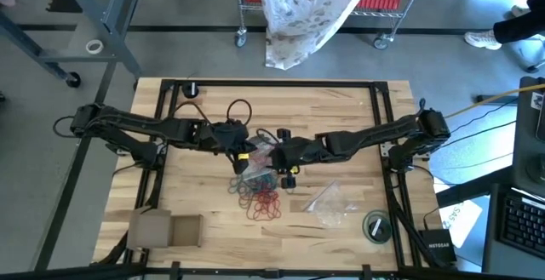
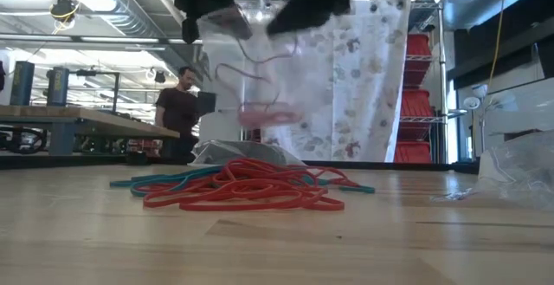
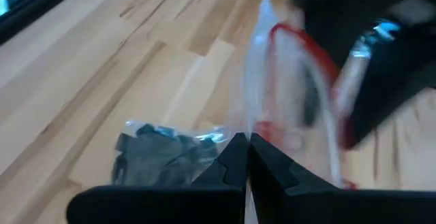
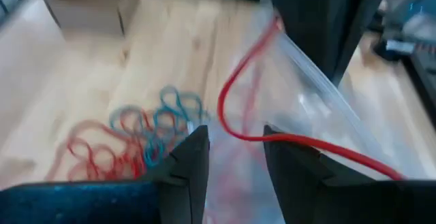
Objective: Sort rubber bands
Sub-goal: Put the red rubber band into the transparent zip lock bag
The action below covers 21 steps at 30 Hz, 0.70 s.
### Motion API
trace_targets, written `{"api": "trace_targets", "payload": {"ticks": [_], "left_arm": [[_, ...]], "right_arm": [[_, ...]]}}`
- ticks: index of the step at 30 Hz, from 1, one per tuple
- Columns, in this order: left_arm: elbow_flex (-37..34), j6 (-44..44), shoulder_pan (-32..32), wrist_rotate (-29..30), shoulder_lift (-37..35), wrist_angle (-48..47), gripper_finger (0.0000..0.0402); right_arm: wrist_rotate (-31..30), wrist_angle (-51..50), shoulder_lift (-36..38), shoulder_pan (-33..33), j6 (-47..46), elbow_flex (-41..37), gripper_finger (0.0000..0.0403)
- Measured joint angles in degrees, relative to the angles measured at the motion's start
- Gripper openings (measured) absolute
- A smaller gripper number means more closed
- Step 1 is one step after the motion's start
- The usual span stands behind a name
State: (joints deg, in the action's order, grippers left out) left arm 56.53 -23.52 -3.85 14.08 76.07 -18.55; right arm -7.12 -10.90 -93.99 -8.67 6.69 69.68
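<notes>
A pile of red and teal rubber bands lies on the wooden table. Above it hangs a clear plastic bag with a red band in it, and my left gripper is shut on this bag. My right gripper meets it from the right, open, at the bag's mouth. A second clear bag holding dark bands lies flat on the table under the two grippers. My left gripper pinches the clear bag's edge between its two shut fingers, slanting down from the table's left. The bag is lifted clear of the table. My right gripper has a red band lying across one finger. Whether its fingers touch the bag's plastic I cannot tell.
Another clear bag lies right of the pile, with a round roll beyond it near the front right corner. An open cardboard box sits at the front left. A black cable loops behind the grippers.
</notes>
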Motion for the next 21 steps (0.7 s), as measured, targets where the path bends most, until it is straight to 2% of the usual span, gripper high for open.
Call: {"api": "trace_targets", "payload": {"ticks": [8,13,15,19,21], "left_arm": [[0.0,-0.1,0.0,2.0,0.0,-1.2,0.0001],[0.0,-0.1,0.0,2.9,0.0,-2.2,0.0001],[0.0,-0.1,-0.4,2.9,0.0,-1.8,0.0001],[0.0,0.0,-1.6,2.9,0.0,-1.7,0.0001],[0.0,0.2,-1.8,2.9,0.0,-2.3,0.0001]], "right_arm": [[1.1,-2.2,1.0,0.0,-0.8,4.1,0.0133],[3.8,-4.5,0.9,0.0,-4.6,4.2,0.0133],[3.0,-4.0,0.9,0.0,-4.8,4.2,0.0133],[-2.4,-2.9,0.9,0.3,-4.8,4.3,0.0133],[-2.4,-2.7,1.0,0.5,-4.8,4.3,0.0133]]}}
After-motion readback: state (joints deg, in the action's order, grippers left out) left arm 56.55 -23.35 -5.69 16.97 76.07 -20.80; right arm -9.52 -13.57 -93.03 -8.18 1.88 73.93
